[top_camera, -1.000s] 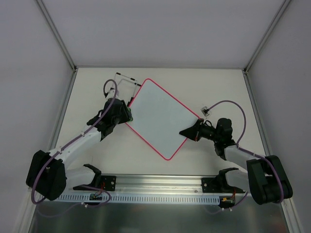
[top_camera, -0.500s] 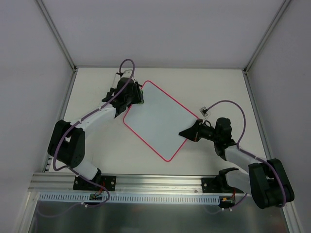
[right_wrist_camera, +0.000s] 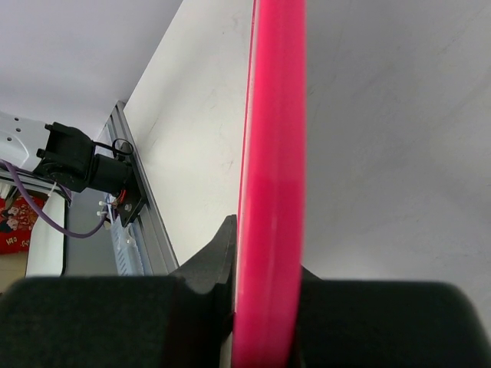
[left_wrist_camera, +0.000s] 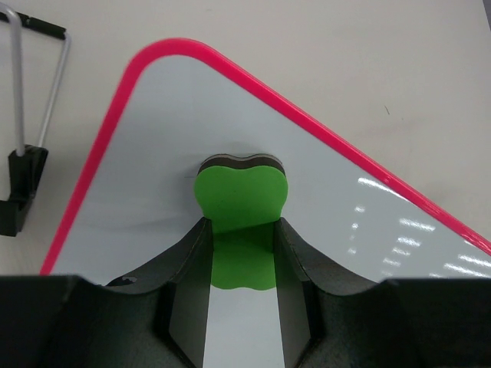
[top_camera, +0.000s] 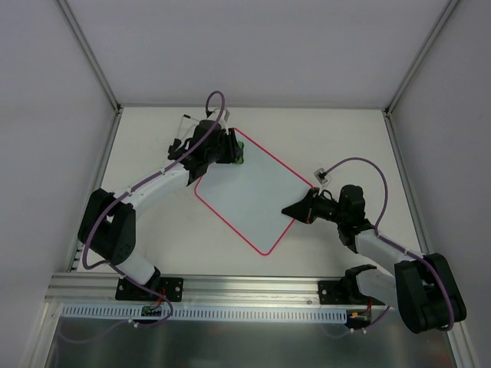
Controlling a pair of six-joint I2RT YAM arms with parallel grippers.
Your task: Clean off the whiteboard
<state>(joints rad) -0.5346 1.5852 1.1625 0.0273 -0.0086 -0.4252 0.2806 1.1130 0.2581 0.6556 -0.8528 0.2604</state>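
Observation:
The whiteboard [top_camera: 249, 192] lies tilted like a diamond in the middle of the table, white with a pink-red rim, and its face shows no drawing. My left gripper [top_camera: 230, 149] is shut on the small green eraser block [left_wrist_camera: 240, 195] and rests it on the board's far corner [left_wrist_camera: 153, 176]. My right gripper [top_camera: 295, 209] is shut on the board's right edge, whose pink rim [right_wrist_camera: 268, 192] runs between the jaws in the right wrist view.
A wire stand with black feet [top_camera: 184, 126] stands just beyond the board's far-left corner; it also shows in the left wrist view [left_wrist_camera: 23, 153]. Grey walls enclose the table on three sides. A metal rail [top_camera: 245, 295] runs along the near edge.
My left arm has swung from the board's left edge up and right to its far corner, carrying the green eraser. The board has shifted slightly. The right arm has stayed put.

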